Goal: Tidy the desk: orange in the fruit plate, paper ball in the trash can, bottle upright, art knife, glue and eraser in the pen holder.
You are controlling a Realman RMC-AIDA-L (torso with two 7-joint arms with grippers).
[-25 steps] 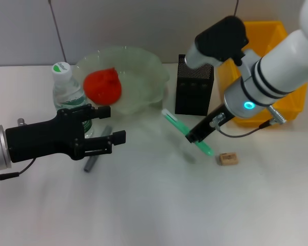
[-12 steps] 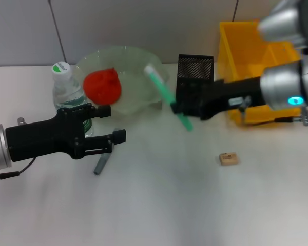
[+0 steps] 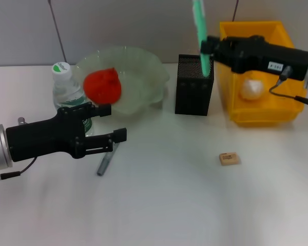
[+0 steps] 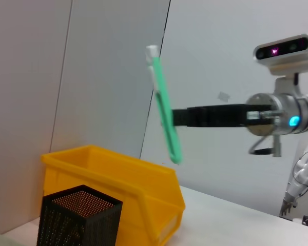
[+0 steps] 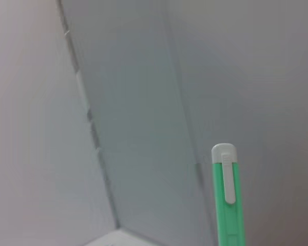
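Head view: I have the right gripper [image 3: 211, 48] above the black mesh pen holder [image 3: 194, 85], its fingers closed on the slim green art knife with a white clip end [image 3: 200, 31].
Knife pose: nearly upright, lower tip at about the holder's rim in this view; from the left wrist view the green art knife [image 4: 164, 108] hangs clear above the holder [image 4: 78, 216], tilted a little.
Step in hand: I judge this to be the insertion into the holder, not yet released.
Doing it well: I would straighten the tilt, centre the tip over the opening, lower until the tip is well inside, then open.
Risk: the holder looks light; a tip catching the rim may tip it.
Left gripper [image 3: 119, 137]: open and empty, hovering over the white desk [image 3: 195, 205], well above the grey glue stick [image 3: 106, 161].
Done already, as I read it: red-orange fruit [image 3: 101, 85] in the translucent plate [image 3: 154, 69], paper ball [image 3: 251, 89] in the yellow bin [image 3: 277, 117], clear water bottle [image 3: 66, 89] upright.
Left to do: tan eraser block [image 3: 228, 159] lies on the desk, well apart from the holder.
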